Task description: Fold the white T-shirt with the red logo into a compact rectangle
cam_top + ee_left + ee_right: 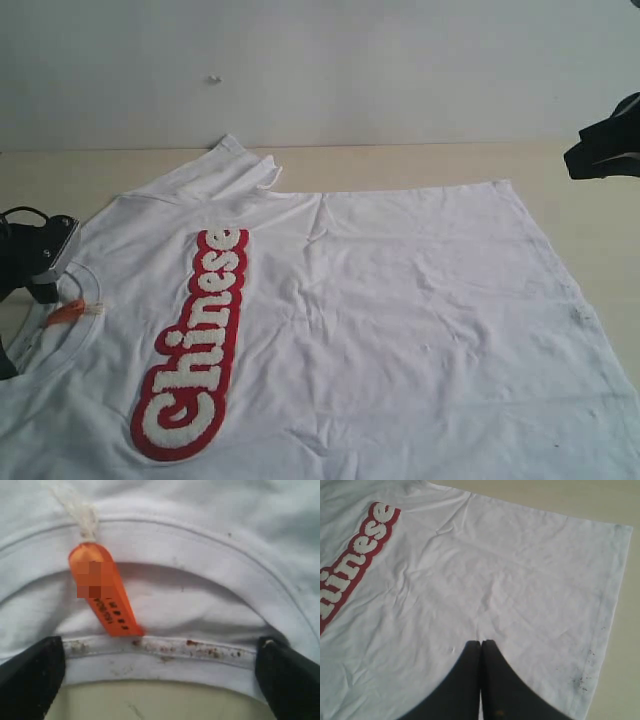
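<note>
Status: white T-shirt (400, 300) lies flat on the table (400, 165), front up. Collar (190, 540) at left edge, hem (570, 290) at right, one sleeve (215, 170) sticking out far-left. Red logo (195, 345) runs from near-left toward far along the chest, fully visible. Nothing folded yet afaict.

L gripper (160, 680): jaws spread wide, straddling the collar's outer rim, one finger (30, 677) on each side. Orange tag (102, 592) hangs in the neck opening just past it. No cloth pinched.

R gripper (481, 670): fingers pressed together, nothing between them. It hovers off the shirt, near the hem. In the ext view it sits high at far right, off the cloth.

Step in hand, my read: L takes the collar to start the first fold.

To do it well:
- Bite the ribbed band, not the tag. The tag string prob slips or tears.
- Get the lower finger under both layers. A front-only grab peels the shirt apart.
- Close fully before any lift, then lift low. Otherwise the whole shirt drags and the logo skews.
- R has to open and take the hem side, or the fold line goes diagonal.
- Mid-body is wrinkled, so tension L vs R to flatten before creasing.
- Use the logo's long axis as the alignment ref.
</note>
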Robot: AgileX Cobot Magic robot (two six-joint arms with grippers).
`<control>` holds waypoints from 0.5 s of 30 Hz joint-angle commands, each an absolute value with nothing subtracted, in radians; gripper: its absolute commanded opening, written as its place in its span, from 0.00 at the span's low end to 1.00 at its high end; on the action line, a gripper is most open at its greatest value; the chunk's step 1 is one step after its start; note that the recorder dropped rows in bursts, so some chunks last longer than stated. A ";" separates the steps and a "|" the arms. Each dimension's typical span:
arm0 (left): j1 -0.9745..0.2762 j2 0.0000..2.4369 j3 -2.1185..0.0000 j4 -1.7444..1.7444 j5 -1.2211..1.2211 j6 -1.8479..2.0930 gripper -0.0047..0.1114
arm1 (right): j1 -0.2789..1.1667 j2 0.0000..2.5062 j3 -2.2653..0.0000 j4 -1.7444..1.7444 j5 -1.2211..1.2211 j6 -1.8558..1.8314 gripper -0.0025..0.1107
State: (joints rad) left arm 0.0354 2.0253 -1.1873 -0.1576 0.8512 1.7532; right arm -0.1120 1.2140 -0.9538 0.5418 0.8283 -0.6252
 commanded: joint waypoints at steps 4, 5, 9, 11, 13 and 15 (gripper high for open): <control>0.036 2.043 -1.152 -0.157 0.678 1.749 0.95 | -0.116 1.213 -0.958 0.543 0.833 -0.635 0.02; 0.036 2.048 -1.144 -0.150 0.661 1.751 0.95 | -0.116 1.213 -0.958 0.543 0.833 -0.635 0.02; 0.036 2.055 -1.129 -0.141 0.632 1.751 0.95 | -0.116 1.213 -0.958 0.543 0.833 -0.635 0.02; 0.036 2.055 -1.129 -0.146 0.637 1.753 0.95 | -0.116 1.213 -0.958 0.543 0.833 -0.635 0.02; 0.034 2.055 -1.129 -0.145 0.661 1.766 0.95 | -0.116 1.213 -0.958 0.545 0.833 -0.635 0.02; 0.034 2.055 -1.129 -0.152 0.728 1.844 0.95 | -0.116 1.213 -0.958 0.545 0.833 -0.635 0.02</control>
State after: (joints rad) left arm 0.0354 2.0150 -1.1507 -0.1539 0.7779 1.7688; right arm -0.1120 1.2140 -0.9538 0.5418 0.8320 -0.6252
